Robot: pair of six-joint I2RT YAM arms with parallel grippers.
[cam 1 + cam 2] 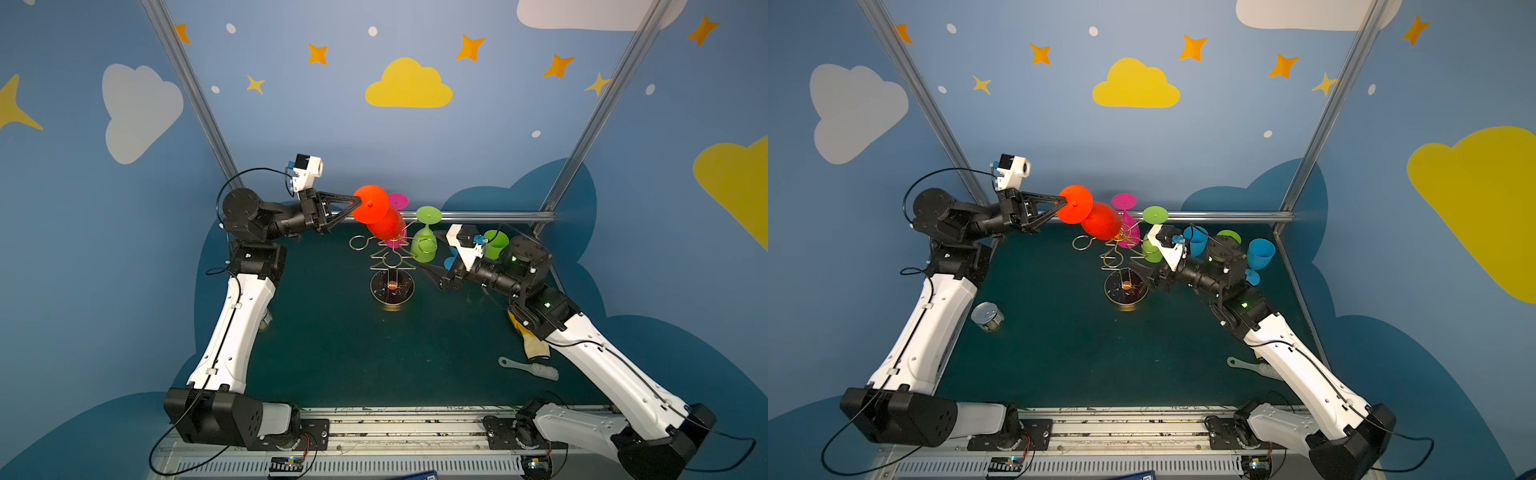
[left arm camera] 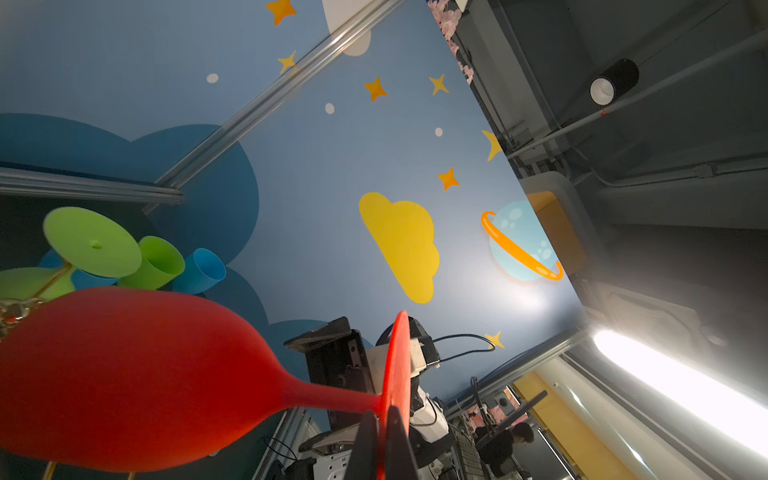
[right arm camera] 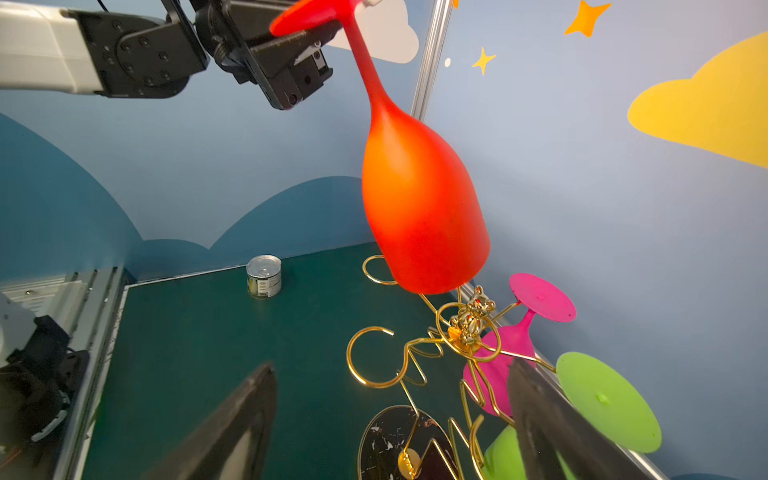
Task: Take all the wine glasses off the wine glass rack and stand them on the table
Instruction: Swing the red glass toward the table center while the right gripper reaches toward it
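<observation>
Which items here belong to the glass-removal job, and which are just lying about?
Job: red wine glass, held by the left tool; wine glass rack; pink glass and green glass hanging on it.
Lying about: tin can; brush; blue glasses; green cup.

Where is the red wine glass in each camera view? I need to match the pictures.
Top view: red wine glass just left of centre, tilted.
Top view: red wine glass further left of centre.
Left wrist: red wine glass fills the lower left.
Right wrist: red wine glass centre, bowl down.
Shared landmark: green foot disc, seen in all four.
</observation>
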